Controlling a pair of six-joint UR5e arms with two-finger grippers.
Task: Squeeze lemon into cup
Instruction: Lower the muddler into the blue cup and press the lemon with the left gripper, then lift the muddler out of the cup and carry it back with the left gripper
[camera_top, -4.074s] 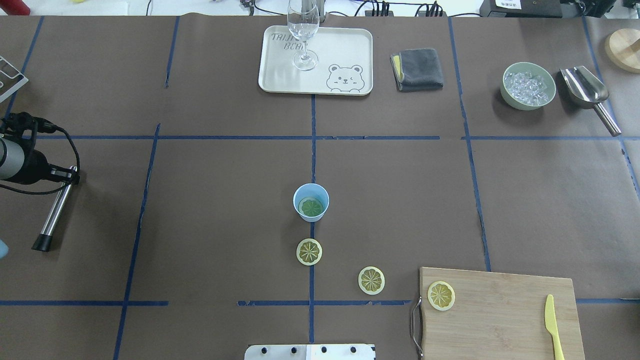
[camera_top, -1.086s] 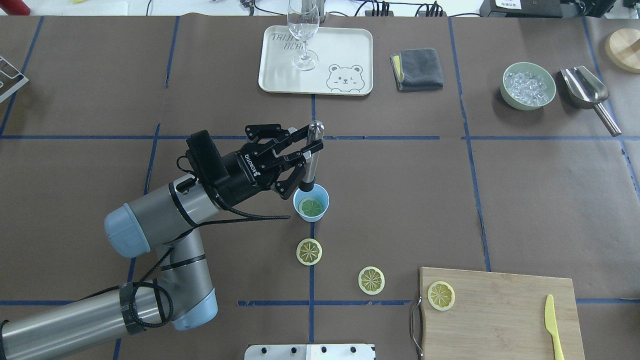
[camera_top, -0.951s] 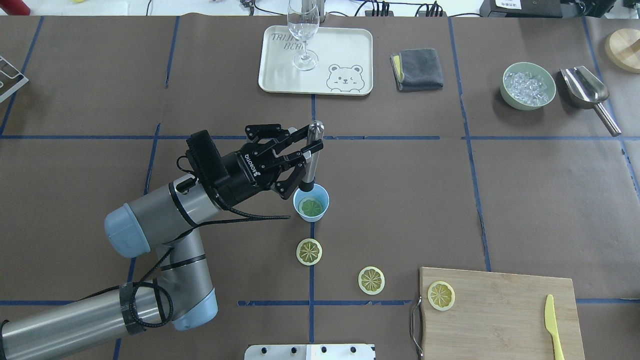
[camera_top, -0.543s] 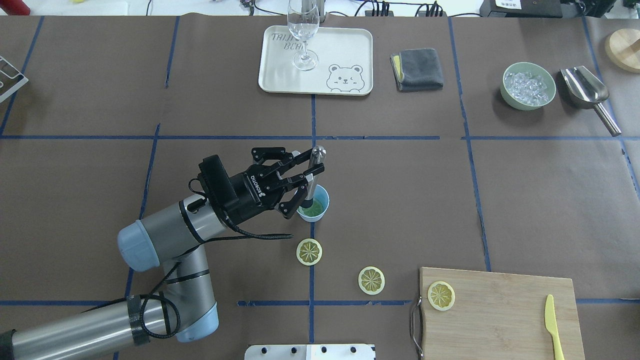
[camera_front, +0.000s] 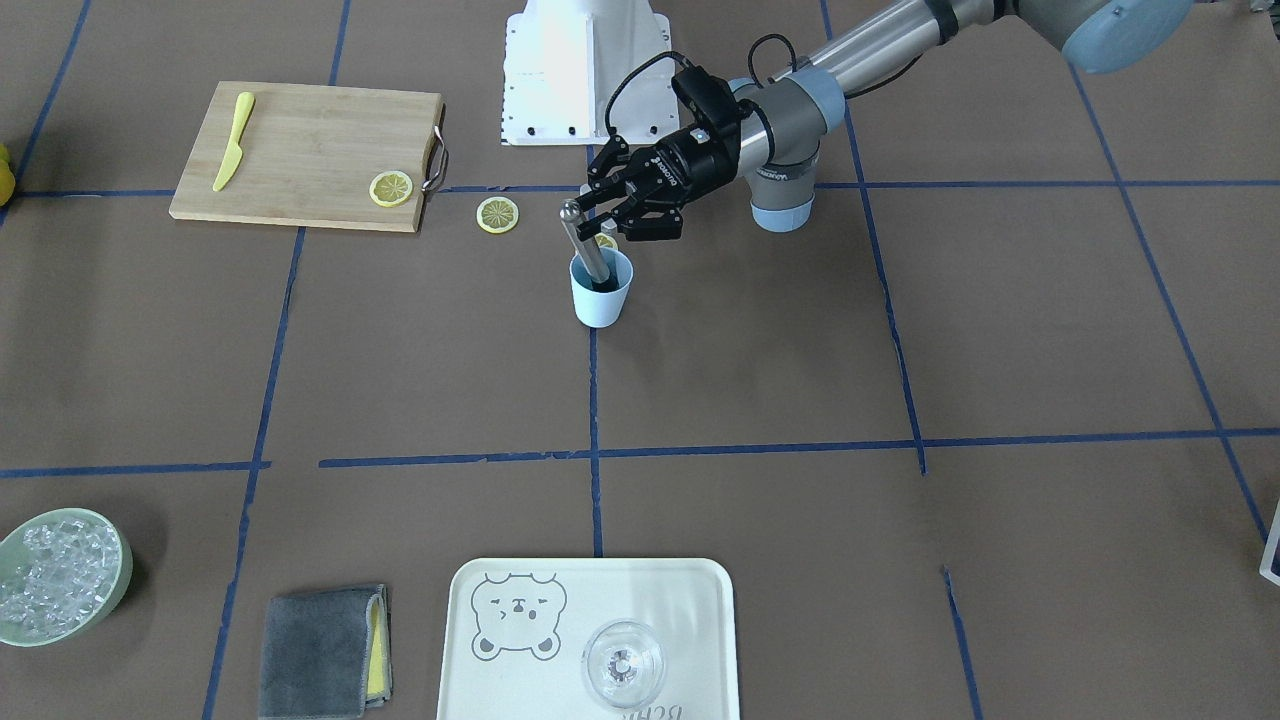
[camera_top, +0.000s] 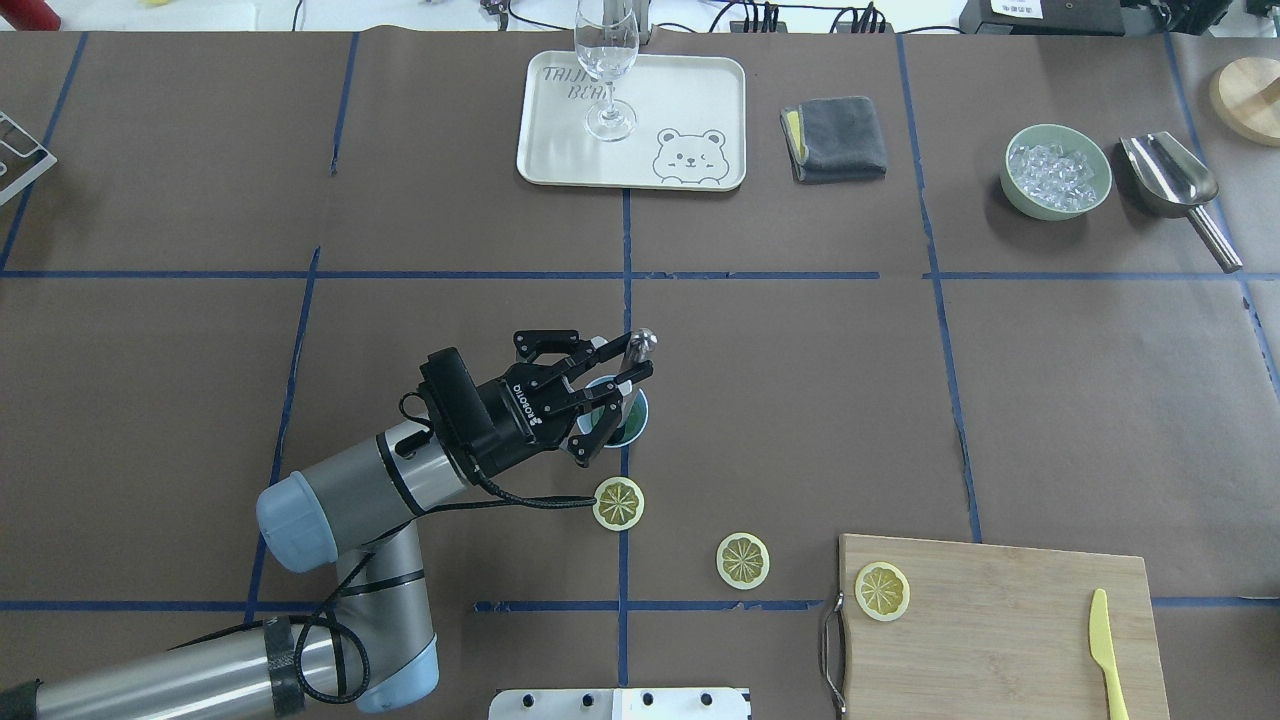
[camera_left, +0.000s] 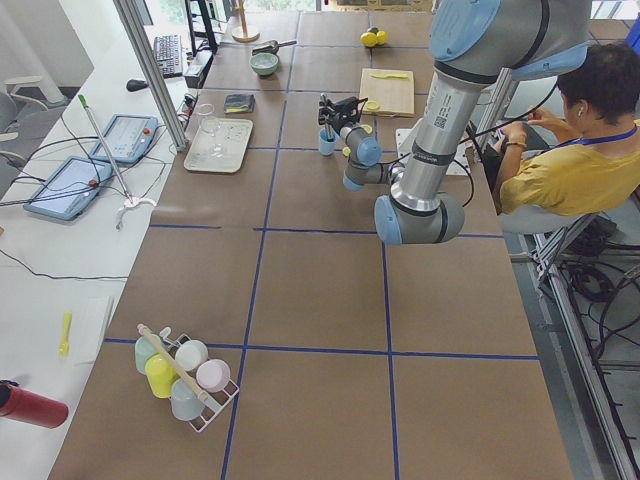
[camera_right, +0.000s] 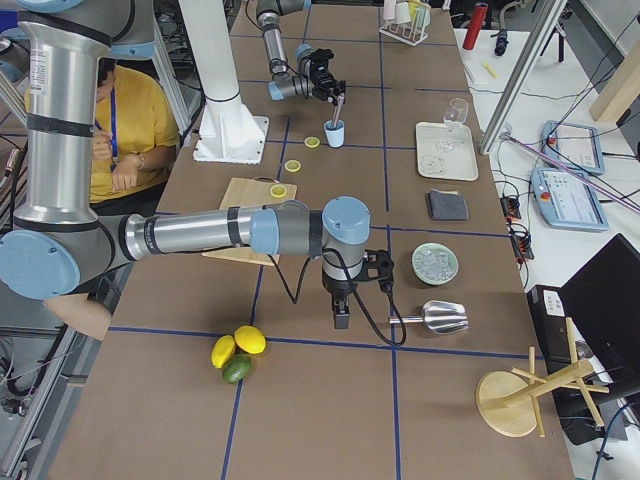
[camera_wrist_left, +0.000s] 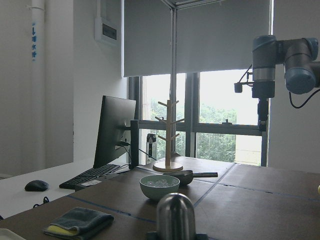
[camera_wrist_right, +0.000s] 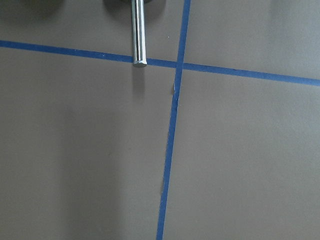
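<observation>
The light-blue cup (camera_front: 602, 295) stands mid-table; it also shows in the overhead view (camera_top: 634, 418). My left gripper (camera_top: 622, 368) is shut on a steel muddler (camera_front: 584, 238), which is tilted with its black tip down inside the cup. The muddler's rounded top shows in the left wrist view (camera_wrist_left: 175, 217). Whatever is in the cup is hidden by the gripper and muddler. Three lemon slices lie flat: one (camera_top: 618, 503) just in front of the cup, one (camera_top: 743, 561) further right, one (camera_top: 882, 591) on the cutting board. My right gripper (camera_right: 341, 320) hangs far off by the scoop; I cannot tell if it is open or shut.
A wooden cutting board (camera_top: 1000, 640) with a yellow knife (camera_top: 1103, 650) sits front right. At the back are a cream tray (camera_top: 690, 90) with a clear glass (camera_top: 606, 60), a grey cloth (camera_top: 835, 138), a green ice bowl (camera_top: 1057, 172) and a metal scoop (camera_top: 1170, 180).
My left arm came in from the left with the muddler, held it over the cup, then lowered it so the tip went down into the cup.
</observation>
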